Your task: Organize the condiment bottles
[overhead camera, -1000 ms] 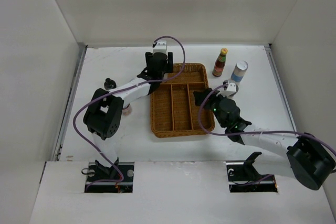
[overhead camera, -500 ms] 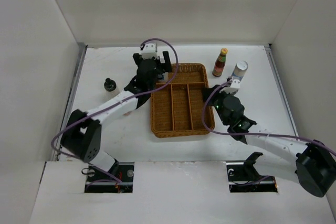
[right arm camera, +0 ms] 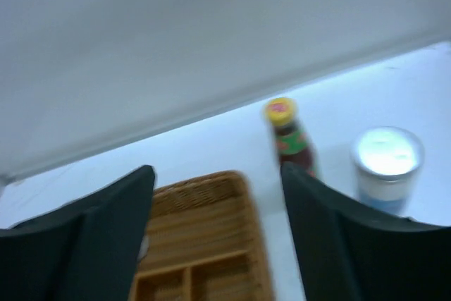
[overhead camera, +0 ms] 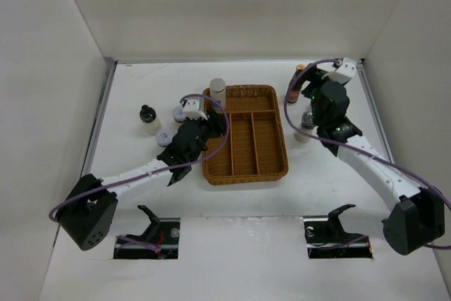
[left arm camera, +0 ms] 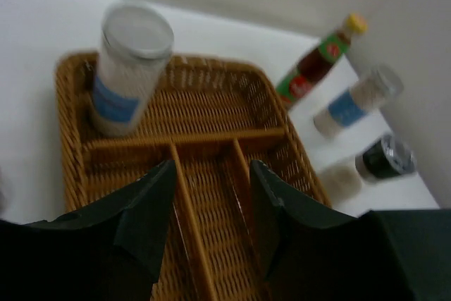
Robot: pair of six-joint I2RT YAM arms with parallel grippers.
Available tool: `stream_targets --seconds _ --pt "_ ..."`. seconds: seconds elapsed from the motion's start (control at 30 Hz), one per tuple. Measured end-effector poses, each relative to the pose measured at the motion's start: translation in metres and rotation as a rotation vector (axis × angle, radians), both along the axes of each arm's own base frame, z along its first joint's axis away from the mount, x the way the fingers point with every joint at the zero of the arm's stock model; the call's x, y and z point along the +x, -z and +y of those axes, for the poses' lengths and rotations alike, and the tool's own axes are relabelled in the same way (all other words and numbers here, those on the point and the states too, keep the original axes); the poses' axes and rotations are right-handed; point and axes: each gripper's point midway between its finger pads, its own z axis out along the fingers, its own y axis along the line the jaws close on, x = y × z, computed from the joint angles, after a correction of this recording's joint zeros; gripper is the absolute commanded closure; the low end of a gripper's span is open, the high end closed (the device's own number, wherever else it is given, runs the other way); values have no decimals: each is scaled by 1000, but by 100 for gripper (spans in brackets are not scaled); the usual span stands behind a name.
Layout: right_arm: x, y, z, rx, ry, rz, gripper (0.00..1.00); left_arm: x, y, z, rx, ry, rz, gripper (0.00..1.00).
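Note:
A silver-topped blue-white shaker [overhead camera: 218, 94] stands upright in the far left corner of the wicker basket [overhead camera: 276, 168]; it also shows in the left wrist view [left arm camera: 130, 68]. My left gripper [overhead camera: 213, 125] is open and empty over the basket's compartments [left arm camera: 210, 202]. My right gripper [overhead camera: 313, 96] is open and empty, raised [right arm camera: 217, 174]. The red sauce bottle [right arm camera: 289, 137] and the second blue-white shaker [right arm camera: 386, 163] stand right of the basket. A dark-capped pale shaker [overhead camera: 304, 127] stands by the basket's right side. A black-capped shaker [overhead camera: 146, 114] and two white-lidded jars [overhead camera: 180, 113] [overhead camera: 165, 139] stand left of the basket.
White walls close in the table [overhead camera: 141, 181] at the back and on both sides. My right arm hides the second blue-white shaker in the top view.
My left gripper has let go of the shaker in the basket's far left corner and drawn back towards me. My right arm has swung up to the far right, uncovering the dark-capped shaker.

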Motion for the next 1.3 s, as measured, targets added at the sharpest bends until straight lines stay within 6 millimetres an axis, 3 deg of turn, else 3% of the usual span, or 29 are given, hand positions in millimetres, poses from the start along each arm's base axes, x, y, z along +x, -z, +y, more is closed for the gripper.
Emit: stream_targets --seconds 0.13,0.2,0.27,0.47,0.67,0.77,0.87,1.0,1.1,1.17,1.23,1.3 --pt "26 21 -68 -80 182 108 0 -30 46 -29 -4 130 85 44" --pt "38 37 -95 -108 244 180 0 -43 54 -40 -21 184 94 36" --pt "47 58 -109 -128 263 254 0 -53 54 -49 -42 229 86 28" --pt "64 119 -119 -156 217 452 0 -56 43 -51 -112 274 31 18" --pt "81 157 -119 -158 186 546 1 -57 41 -50 -132 289 11 17" --pt "84 170 -118 -158 180 568 18 -56 43 -50 -132 291 13 17" --pt "89 175 -118 -160 180 573 43 -56 42 -50 -137 290 10 17" --pt "88 172 -121 -153 199 560 48 -54 41 -48 -144 286 2 16" --pt "74 154 -128 -172 252 521 48 -54 44 -45 -144 277 4 16" --pt "60 123 -135 -202 305 464 49 -52 46 -40 -144 267 5 17" --pt "48 73 -137 -227 347 353 48 -51 49 -36 -143 255 5 17" --pt "37 18 -125 -228 352 206 48 -50 52 -32 -141 245 8 16"
